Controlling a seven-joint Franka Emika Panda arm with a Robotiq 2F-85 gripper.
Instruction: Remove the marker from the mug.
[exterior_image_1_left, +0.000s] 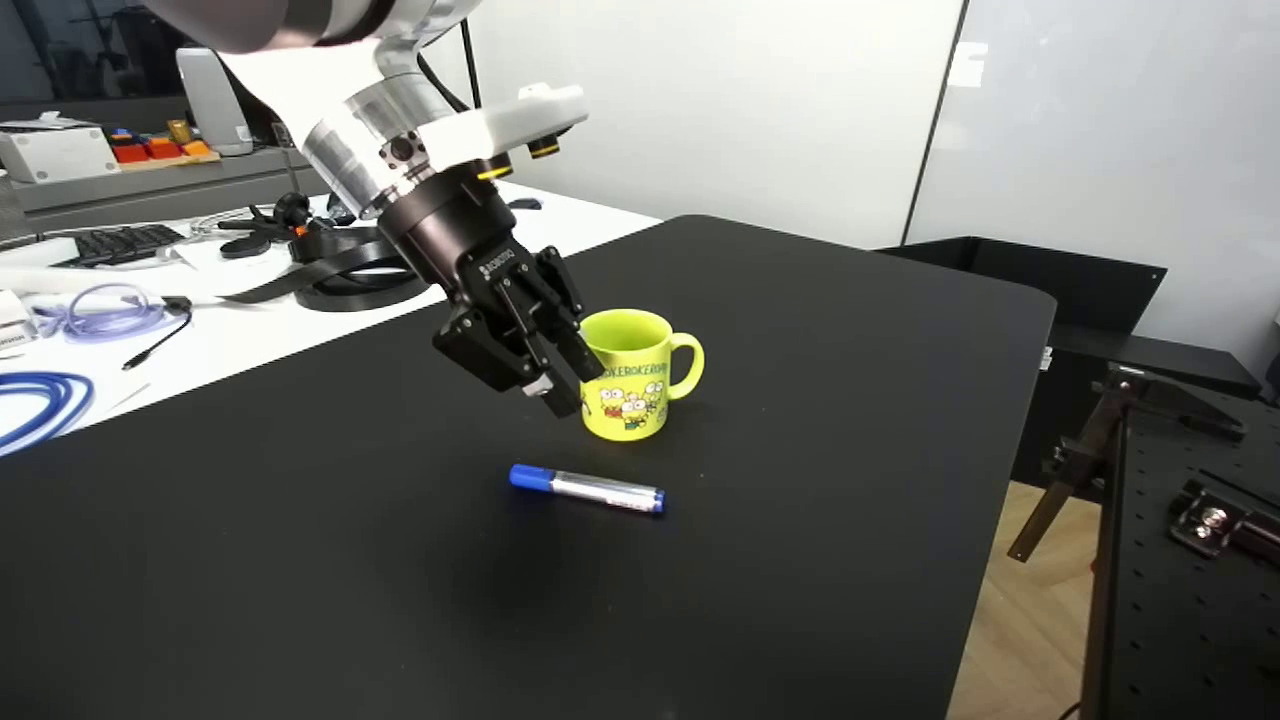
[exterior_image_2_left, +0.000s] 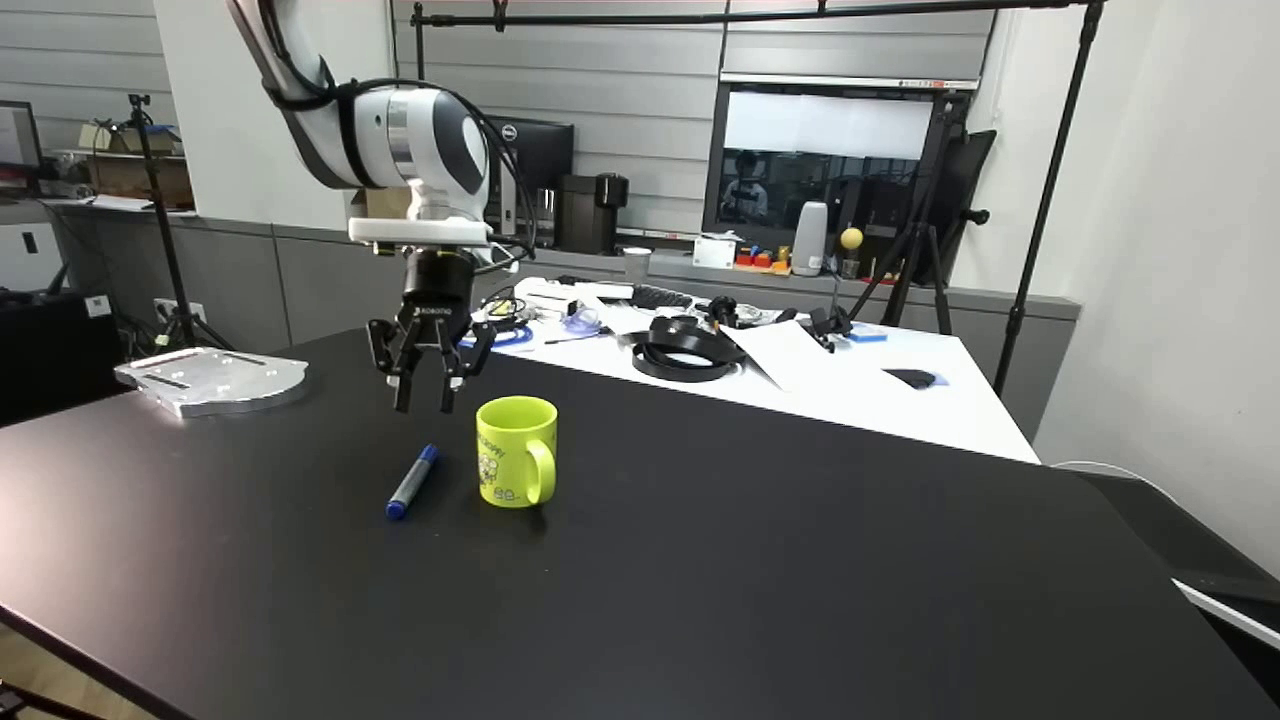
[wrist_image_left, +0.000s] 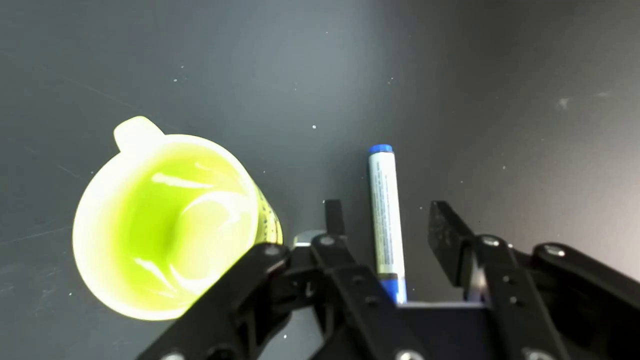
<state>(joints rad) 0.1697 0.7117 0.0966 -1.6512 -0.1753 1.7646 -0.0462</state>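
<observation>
- Nearest the camera in the wrist view, the black gripper (wrist_image_left: 386, 215) is seen with its two fingers spread well apart; in the gap between them, lower down, the marker (wrist_image_left: 387, 222) is seen flat on the table (wrist_image_left: 300, 65).
- On the marker's whitish barrel, fine print is carried, too small to be read; both ends are blue.
- To the left, the yellow mug (wrist_image_left: 165, 225) is viewed from above, its round, glossy inside streaked by highlights.
- In an exterior view, the gripper's housing is marked with lettering (exterior_image_1_left: 497, 263) that can be read as ROBOTIQ.
- Cartoon faces (exterior_image_1_left: 630, 405) with round eyes are printed on the mug, beneath capitals in which KEROKERO can be made out.
- Beside the table, a white worktop (exterior_image_1_left: 230, 335) is strewn with a keyboard (exterior_image_1_left: 125, 242), blue cable (exterior_image_1_left: 82, 387) and rolled black strap (exterior_image_1_left: 370, 297).
- In an exterior view, the gripper (exterior_image_2_left: 424, 405) is shown raised over the table, apart from both marker and mug; the marker is placed near the mug, outside it.
- A flat silvery plate (exterior_image_2_left: 225, 383) with slots and a rounded edge is seen on the table; a monitor (exterior_image_2_left: 550, 152) behind is marked DELL.
</observation>
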